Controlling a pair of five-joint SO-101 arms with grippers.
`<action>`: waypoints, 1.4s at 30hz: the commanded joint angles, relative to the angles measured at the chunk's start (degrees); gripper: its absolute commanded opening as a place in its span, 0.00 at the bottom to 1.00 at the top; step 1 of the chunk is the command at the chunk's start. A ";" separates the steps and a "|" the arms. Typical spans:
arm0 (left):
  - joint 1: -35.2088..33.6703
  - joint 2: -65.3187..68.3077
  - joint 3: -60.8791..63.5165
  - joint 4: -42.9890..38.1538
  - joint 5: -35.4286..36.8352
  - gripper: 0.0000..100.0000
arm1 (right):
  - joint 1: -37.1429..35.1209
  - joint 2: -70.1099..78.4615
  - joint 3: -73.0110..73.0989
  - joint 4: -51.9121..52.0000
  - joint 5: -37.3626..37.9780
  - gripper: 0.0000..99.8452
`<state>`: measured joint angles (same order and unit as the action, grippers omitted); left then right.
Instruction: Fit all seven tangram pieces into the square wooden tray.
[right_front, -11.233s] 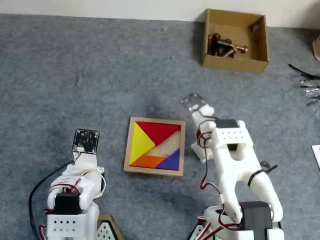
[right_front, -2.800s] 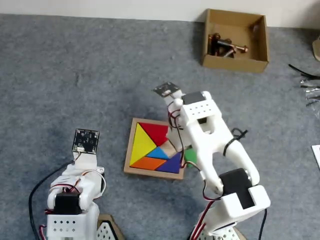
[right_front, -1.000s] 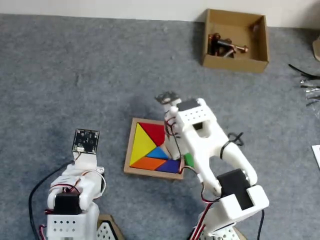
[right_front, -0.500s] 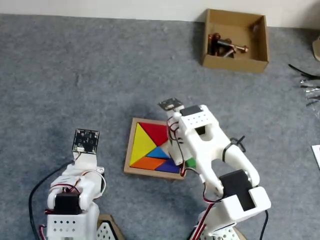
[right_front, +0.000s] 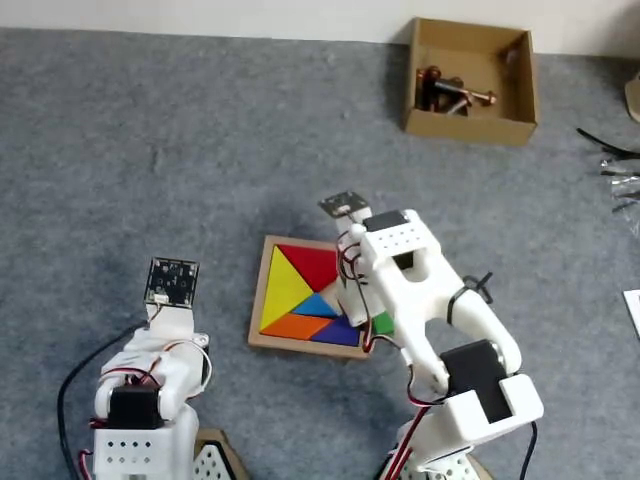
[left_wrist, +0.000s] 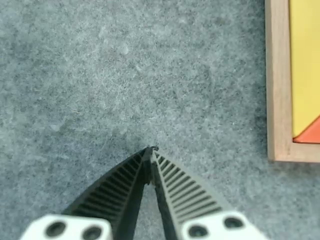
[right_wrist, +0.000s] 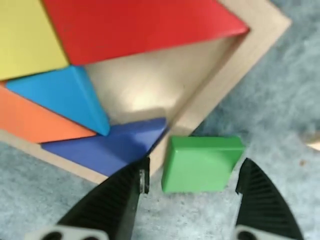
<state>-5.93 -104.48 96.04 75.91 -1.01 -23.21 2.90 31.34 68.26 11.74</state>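
The square wooden tray lies mid-table. It holds a red triangle, a yellow triangle, a light blue triangle, an orange piece and a dark blue piece. Bare wood shows between them. A green square lies on the carpet just outside the tray's rim, also in the high view. My right gripper is open, one finger on each side of the green square. My left gripper is shut and empty over carpet, near the tray's rim.
A cardboard box with metal parts stands at the back right. Cables lie at the right edge. The left arm sits at the front left. Grey carpet covers the table.
The light blue triangle has come into the tray since the oldest frame. Over the last second the right arm stayed almost still over the tray's right side. The left arm has kept still.
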 joint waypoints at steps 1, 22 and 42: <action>0.66 -0.57 1.01 0.18 0.09 0.01 | 1.45 0.13 2.95 -5.41 -0.35 0.27; 0.66 -0.57 1.01 0.18 0.09 0.01 | 1.45 -0.04 7.08 -7.87 -0.53 0.20; 0.66 -0.57 1.01 0.18 0.09 0.01 | 1.45 -0.04 6.81 -7.69 -0.79 0.20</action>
<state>-5.93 -104.48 96.04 75.91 -1.01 -23.03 1.76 36.97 63.34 11.74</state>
